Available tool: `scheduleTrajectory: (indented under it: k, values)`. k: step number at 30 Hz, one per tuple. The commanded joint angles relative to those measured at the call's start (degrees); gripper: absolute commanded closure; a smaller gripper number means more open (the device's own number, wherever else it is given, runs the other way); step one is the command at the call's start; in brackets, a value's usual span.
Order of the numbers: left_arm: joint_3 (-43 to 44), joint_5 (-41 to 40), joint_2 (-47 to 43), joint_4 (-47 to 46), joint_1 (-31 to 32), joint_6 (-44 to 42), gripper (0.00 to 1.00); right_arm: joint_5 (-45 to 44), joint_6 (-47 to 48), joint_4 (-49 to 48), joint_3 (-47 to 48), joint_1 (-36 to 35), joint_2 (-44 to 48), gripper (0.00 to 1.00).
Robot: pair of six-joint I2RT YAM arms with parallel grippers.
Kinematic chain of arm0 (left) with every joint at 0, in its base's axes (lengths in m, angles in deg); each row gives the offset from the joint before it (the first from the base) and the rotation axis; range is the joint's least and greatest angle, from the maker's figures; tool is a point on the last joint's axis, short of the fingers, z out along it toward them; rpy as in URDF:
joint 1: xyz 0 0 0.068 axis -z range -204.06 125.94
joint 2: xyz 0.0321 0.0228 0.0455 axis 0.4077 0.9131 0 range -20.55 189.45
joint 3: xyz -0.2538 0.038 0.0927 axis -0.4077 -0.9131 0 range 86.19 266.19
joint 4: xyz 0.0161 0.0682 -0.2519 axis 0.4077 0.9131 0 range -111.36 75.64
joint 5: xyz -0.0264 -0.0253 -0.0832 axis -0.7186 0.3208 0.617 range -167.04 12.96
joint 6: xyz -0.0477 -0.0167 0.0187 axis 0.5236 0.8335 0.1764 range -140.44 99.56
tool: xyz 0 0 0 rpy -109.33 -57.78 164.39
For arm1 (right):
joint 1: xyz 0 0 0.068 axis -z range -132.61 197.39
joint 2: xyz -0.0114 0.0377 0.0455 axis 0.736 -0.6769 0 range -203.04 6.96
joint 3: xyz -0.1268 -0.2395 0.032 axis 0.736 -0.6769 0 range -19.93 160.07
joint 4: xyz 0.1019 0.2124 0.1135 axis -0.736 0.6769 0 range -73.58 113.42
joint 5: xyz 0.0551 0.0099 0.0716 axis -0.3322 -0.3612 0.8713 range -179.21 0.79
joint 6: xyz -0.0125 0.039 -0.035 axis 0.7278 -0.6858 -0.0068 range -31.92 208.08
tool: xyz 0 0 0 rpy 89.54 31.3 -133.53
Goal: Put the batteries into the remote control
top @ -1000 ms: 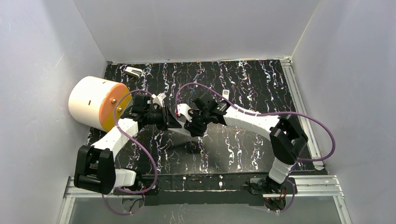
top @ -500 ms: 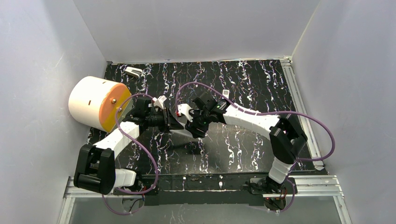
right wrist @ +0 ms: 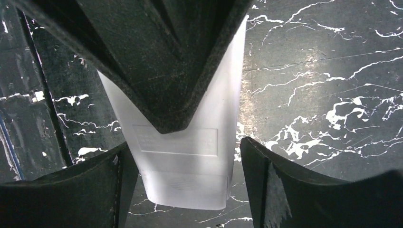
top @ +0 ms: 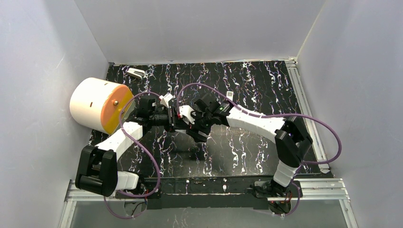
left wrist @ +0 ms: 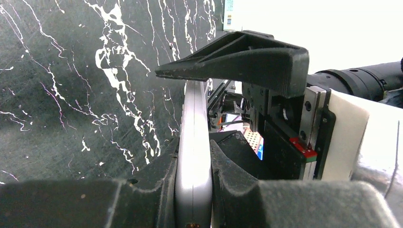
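The remote control (left wrist: 194, 123) is a pale grey-white slab, seen edge-on in the left wrist view. My left gripper (left wrist: 194, 159) is shut on it, pads pressed on both flat faces. In the right wrist view the remote's blunt end (right wrist: 185, 180) hangs above the table between the spread fingers of my open right gripper (right wrist: 185, 142), with a gap on each side. A left finger (right wrist: 161, 61) covers the remote's upper part there. From above, both grippers (top: 183, 119) meet mid-table and hide the remote. The batteries are out of view.
A white drum with an orange face (top: 97, 105) lies at the left edge of the black marbled table (top: 247, 152). A small white object (top: 136, 72) sits at the back left and a small white piece (top: 230, 95) behind the right arm. Purple cables loop over both arms.
My right gripper's jaws have spread wider around the remote's end. The left gripper, still holding the remote, has shifted slightly right toward the right gripper.
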Motion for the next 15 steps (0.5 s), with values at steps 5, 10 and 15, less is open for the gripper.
scheduleTrajectory:
  k: [5,10,15]
  values:
    - [2.70,3.50,1.16,1.35,-0.49,-1.27,1.00,3.17,-3.76,-6.88,-0.77,1.08,7.72,0.02]
    - [3.96,3.61,1.93,1.57,-0.82,-0.76,1.00,9.49,-9.95,-16.33,-7.93,4.51,15.57,0.01]
    - [4.42,6.48,2.79,-3.57,-0.91,4.38,1.00,4.03,-31.48,-30.10,-17.29,10.72,23.83,0.01]
